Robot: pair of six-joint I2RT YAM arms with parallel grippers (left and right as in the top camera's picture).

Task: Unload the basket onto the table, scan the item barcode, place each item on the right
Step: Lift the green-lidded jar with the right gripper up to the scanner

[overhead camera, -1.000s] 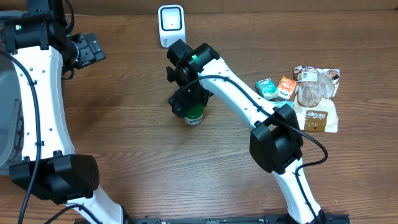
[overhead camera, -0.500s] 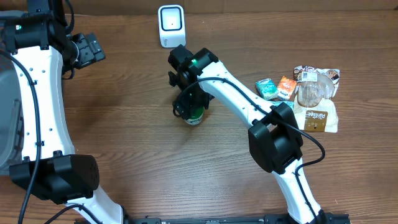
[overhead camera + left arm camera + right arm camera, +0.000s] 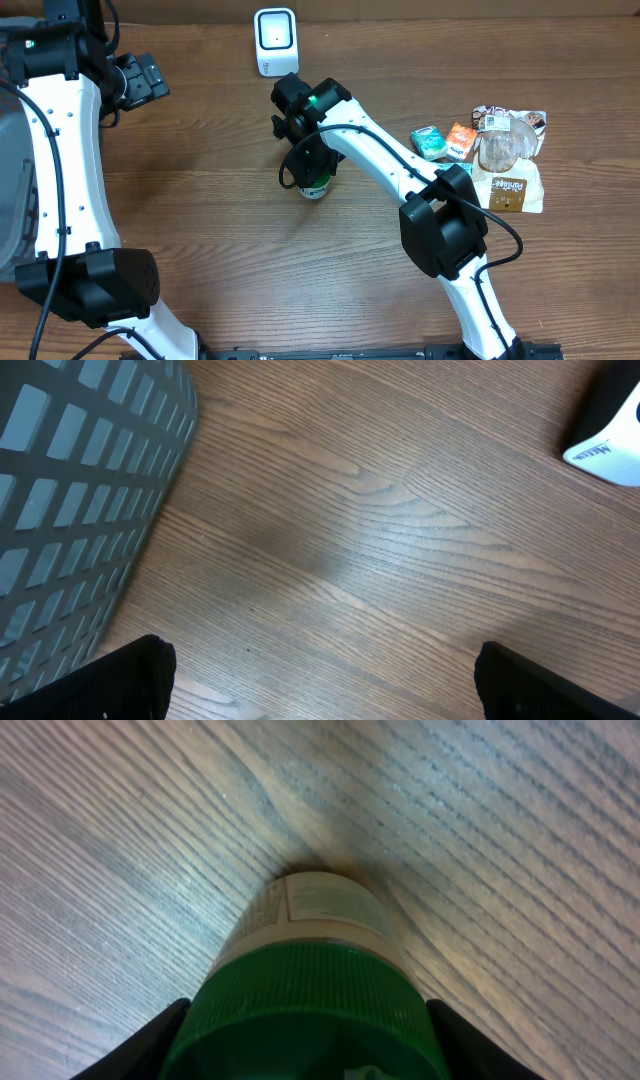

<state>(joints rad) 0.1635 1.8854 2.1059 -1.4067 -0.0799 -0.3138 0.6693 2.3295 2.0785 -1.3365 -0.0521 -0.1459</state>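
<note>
"Bottle point(image 3: 314, 188) first: where is it?"

"Upright on the surface point(image 3: 200, 230), near the middle, with the scanner point(image 3: 275, 40) a short way beyond it at the far edge. The right tool point(image 3: 300, 1045) is directly over it."

"Holding it?"

"Yes. In the wrist view the fingers point(image 3: 135, 1050) sit on either side of the green cap point(image 3: 310, 1010), close against its ribbed rim. They have just closed on it. The left tool point(image 3: 320, 675) is spread wide over bare wood by the basket point(image 3: 80, 490), with nothing in it."

"So the step in hand is the grasp. How should it go?"

"I'd keep the cap centred between the fingers, as it looks now, and squeeze evenly so the bottle doesn't tip or get pushed sideways. Gripping the cap also leaves the label point(image 3: 325, 905) uncovered, which matters for the scan."

"Can you see the barcode?"

"No. One panel of small print shows and the rest wraps out of sight. My guess is the bottle will need lifting straight up, then tilting and turning at the wrist until the code faces the scanner's window."

"Any risks?"

"A round cap can slip or twist under a light grip, so I'd make it firm before lifting. The packets point(image 3: 500, 150) on the right are well apart — no trouble there."
</note>
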